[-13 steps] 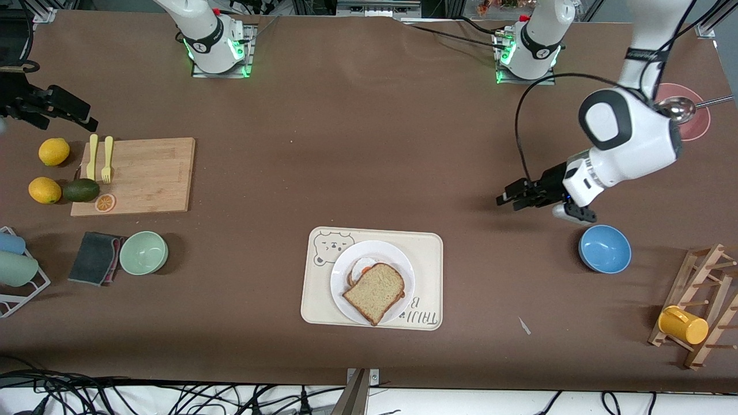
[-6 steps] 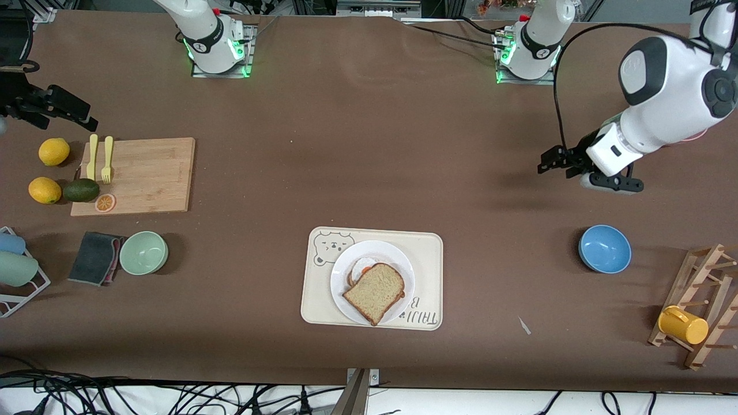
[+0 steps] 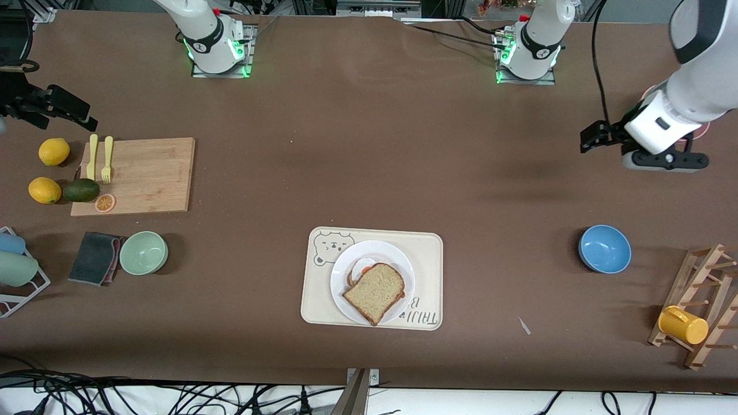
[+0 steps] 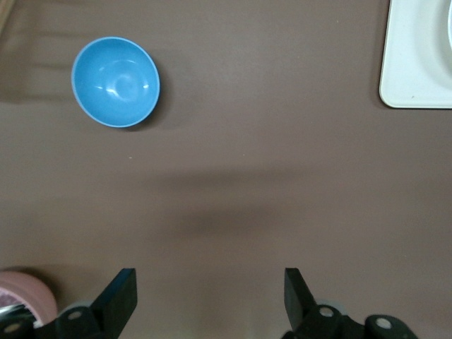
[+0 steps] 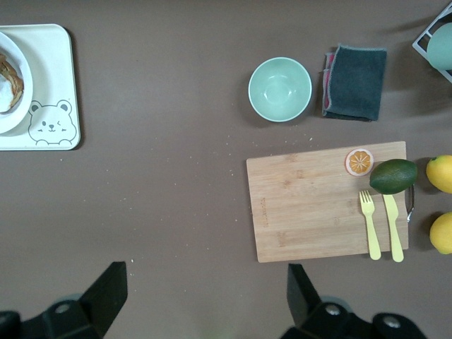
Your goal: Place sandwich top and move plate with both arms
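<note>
1. Sandwich top (image 3: 375, 292): tan-brown bread slice with darker crust, lying flat on the stack on the plate; a fried egg (image 3: 362, 268) shows from under the edge turned away from the front camera.
2. Plate (image 3: 398, 259): round, white, resting on the cream tray (image 3: 424, 248) with a bear drawing (image 3: 328, 246); the tray sits near the front edge of the worktop (image 3: 369, 161), about midway along it.
3. Wooden rack (image 3: 703, 305) with a yellow cup (image 3: 683, 325): near the front corner at the left arm's end.
4. Blue bowl (image 3: 604, 248): upright and empty, between the tray and the rack, slightly farther from the front camera than the plate.
5. Green bowl (image 3: 143, 252) and dark folded cloth (image 3: 95, 257): side by side toward the right arm's end, the cloth closer to that end.
6. Cutting board (image 3: 144, 176): wooden, farther from the camera than the green bowl; carries a yellow fork (image 3: 106, 159), a yellow knife (image 3: 92, 157) and an orange slice (image 3: 105, 202). An avocado (image 3: 81, 190) lies at its edge, with two lemons (image 3: 45, 190) just past it.
7. Left gripper (image 3: 597, 137): in the air over bare worktop at the left arm's end; fingers (image 4: 121, 296) spread wide, holding nothing.
8. Right gripper (image 3: 55, 109): in the air over the end of the worktop at the right arm's side, above the lemons; fingers (image 5: 109, 289) spread wide, holding nothing.
</note>
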`<state>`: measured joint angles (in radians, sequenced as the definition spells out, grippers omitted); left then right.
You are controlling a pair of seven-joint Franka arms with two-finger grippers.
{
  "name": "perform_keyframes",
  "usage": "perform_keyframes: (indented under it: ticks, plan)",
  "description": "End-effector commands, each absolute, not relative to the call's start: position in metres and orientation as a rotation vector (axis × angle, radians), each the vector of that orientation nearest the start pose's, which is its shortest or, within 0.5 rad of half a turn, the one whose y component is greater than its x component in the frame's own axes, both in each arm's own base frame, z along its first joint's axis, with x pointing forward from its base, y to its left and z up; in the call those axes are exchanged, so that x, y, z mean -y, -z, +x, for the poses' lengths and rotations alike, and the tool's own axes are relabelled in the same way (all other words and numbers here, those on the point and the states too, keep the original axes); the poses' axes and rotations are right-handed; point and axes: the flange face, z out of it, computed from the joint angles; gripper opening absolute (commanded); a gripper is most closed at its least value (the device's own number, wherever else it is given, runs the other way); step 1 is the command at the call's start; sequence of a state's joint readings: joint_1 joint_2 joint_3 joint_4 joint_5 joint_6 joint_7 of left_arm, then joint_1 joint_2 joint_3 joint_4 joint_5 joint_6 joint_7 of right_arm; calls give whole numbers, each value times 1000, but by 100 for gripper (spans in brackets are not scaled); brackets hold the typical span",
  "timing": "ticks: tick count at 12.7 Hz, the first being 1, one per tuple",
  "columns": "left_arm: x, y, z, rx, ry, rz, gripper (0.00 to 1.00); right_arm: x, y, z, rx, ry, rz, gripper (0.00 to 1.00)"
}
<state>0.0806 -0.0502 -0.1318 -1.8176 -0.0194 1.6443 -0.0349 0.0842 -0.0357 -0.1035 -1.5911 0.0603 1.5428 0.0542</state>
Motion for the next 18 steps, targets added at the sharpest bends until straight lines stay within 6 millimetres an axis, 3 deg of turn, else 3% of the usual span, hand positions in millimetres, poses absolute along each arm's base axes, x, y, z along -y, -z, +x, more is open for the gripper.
perform_keyframes:
  ticks: [1,4,8,18]
  plan:
    - [25,-558,546,15,-265,-3106,93,7,-640,538,-89,-22,-3090,100]
    - [16,-592,557,39,-305,-3111,95,7,-640,538,-89,-22,-3089,100]
    - [-9,-609,564,105,-270,-3135,99,7,-641,537,-96,-20,-3085,100]
    - [-6,-614,565,97,-246,-3162,100,10,-643,539,-113,1,-3088,100]
